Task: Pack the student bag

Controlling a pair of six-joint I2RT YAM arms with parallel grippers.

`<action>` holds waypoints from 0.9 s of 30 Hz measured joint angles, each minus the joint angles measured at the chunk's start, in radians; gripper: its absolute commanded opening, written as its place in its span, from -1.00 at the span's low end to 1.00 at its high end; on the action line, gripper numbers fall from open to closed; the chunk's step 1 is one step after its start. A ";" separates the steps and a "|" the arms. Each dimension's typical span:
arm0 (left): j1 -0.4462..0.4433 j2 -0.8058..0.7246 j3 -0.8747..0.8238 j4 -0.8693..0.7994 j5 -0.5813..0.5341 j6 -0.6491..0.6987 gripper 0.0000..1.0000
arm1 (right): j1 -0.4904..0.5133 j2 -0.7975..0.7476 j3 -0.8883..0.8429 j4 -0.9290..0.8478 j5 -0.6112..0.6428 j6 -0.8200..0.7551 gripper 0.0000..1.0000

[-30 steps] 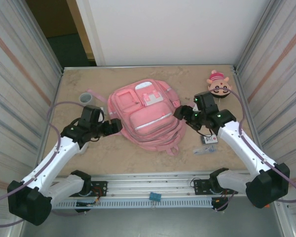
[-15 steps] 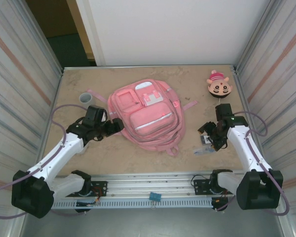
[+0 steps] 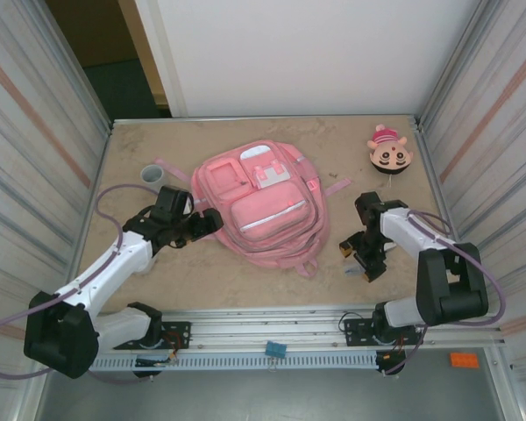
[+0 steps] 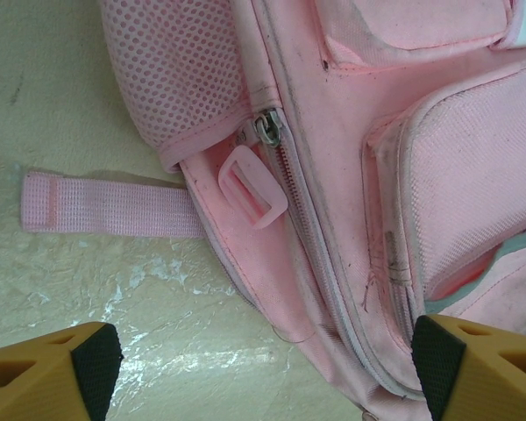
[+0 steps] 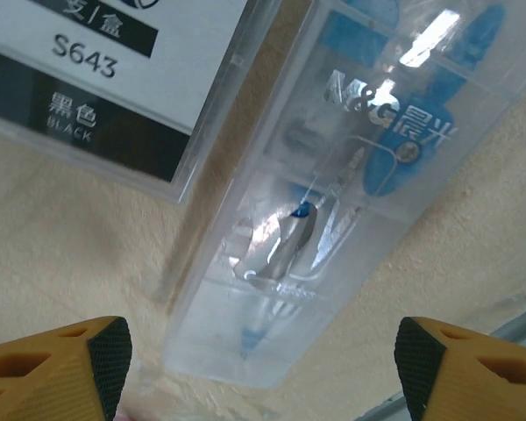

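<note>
A: status on bag and hands?
B: large pink fabric backpack point(image 3: 261, 209) lies flat mid-worktop point(image 3: 202, 272), pockets up; left hand point(image 3: 212, 219) sits at its left edge, fingers spread wide, holding nothing.
A: what's under it?
B: side zip with metal zip pull point(image 4: 267, 130) at its end; pink plastic buckle point(image 4: 252, 186) just beside the pull; pink webbing strap point(image 4: 105, 203) lies flat on the worktop, running out from the bag.
A: right side?
B: right hand point(image 3: 361, 260) points down, right of the bag and apart from it; fingers wide, nothing gripped; clear plastic pen case point(image 5: 333, 193) lies below, between the fingertips; white box with a black label point(image 5: 114, 79) just beside the case.
A: other items?
B: round pink-and-tan plush toy point(image 3: 389, 153) in the far right corner; grey cup near the bag's far left side.
</note>
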 measured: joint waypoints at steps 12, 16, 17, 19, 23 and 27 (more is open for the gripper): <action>0.000 0.002 0.000 0.018 0.000 -0.017 0.77 | 0.000 0.046 -0.040 0.098 -0.005 0.087 0.32; 0.000 0.002 0.000 0.019 0.000 -0.019 0.76 | 0.005 0.025 -0.055 0.114 0.002 0.124 0.09; 0.000 0.002 0.000 0.019 0.000 -0.020 0.76 | 0.005 0.017 -0.062 0.113 0.008 0.130 0.06; 0.000 0.002 0.000 0.019 0.000 -0.020 0.76 | 0.005 -0.008 -0.076 0.101 0.021 0.136 0.02; 0.000 -0.002 0.000 0.015 0.008 -0.020 0.75 | 0.007 -0.105 -0.101 0.069 0.045 0.145 -0.02; 0.000 -0.028 0.009 0.003 0.016 -0.013 0.74 | 0.042 -0.287 -0.104 0.074 0.064 0.089 -0.06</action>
